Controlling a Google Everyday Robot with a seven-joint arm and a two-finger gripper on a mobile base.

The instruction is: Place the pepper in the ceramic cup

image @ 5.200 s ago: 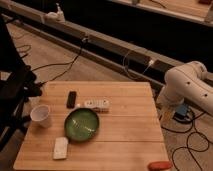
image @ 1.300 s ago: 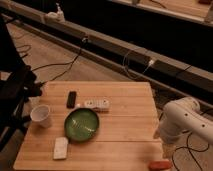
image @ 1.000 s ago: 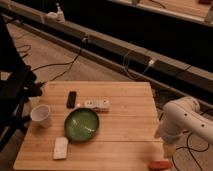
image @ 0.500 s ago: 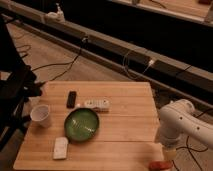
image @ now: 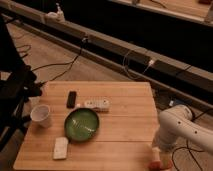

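The rectangular light wooden table [image: 125,132] fills the middle of the view, standing on a floor crossed by dark cables [image: 60,64]. A dark frame, perhaps a chair [image: 15,97], stands against the table's left edge.

The robot's white rounded arm [image: 182,131] curves in from the right, off the table's right edge, and bends down towards the near right corner.

A round green plate [image: 82,124] lies left of the table's middle, closer to the near edge than to the far one. The small white ceramic cup [image: 41,115] stands upright by the left edge, just left of the plate and apart from it. A flat white rectangular block [image: 60,147] lies near the near left corner, just in front of the plate. A long white bar-shaped object [image: 96,104] lies just behind the plate, towards the far edge. A small black oblong object [image: 72,99] lies to its left, also behind the plate.

The small red-orange pepper [image: 154,165] lies at the near right corner, right at the table's near edge, well apart from the cup on the opposite side. The gripper [image: 157,158] hangs at the end of the arm directly over the pepper, very close to it or touching it. The claw is partly open, but whether it is gripping the pepper cannot be told.
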